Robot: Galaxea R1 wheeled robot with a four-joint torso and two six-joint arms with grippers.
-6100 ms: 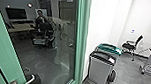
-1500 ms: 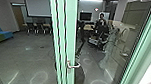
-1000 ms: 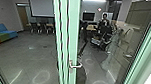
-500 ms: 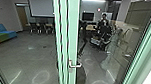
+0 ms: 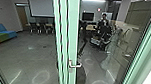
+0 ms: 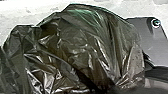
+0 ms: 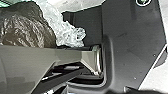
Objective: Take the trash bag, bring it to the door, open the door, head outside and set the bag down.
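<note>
The dark trash bag (image 6: 82, 50) bulges before our left wrist camera; we cannot tell if our left gripper or right gripper has its jaws open or closed. Our green-framed door (image 5: 72, 32) stands at 12 o'clock, a person (image 5: 103, 22) near 1, a colorful sofa (image 5: 2, 32) near 10.

glossy, wrinkled dark trash bag (image 6: 82, 47) near the left wrist; green-framed glass door (image 5: 72, 32) ahead, upright, with lever handle (image 5: 75, 66).

You can't read any words, names or numbers here, and you can't make out what any sign says.
</note>
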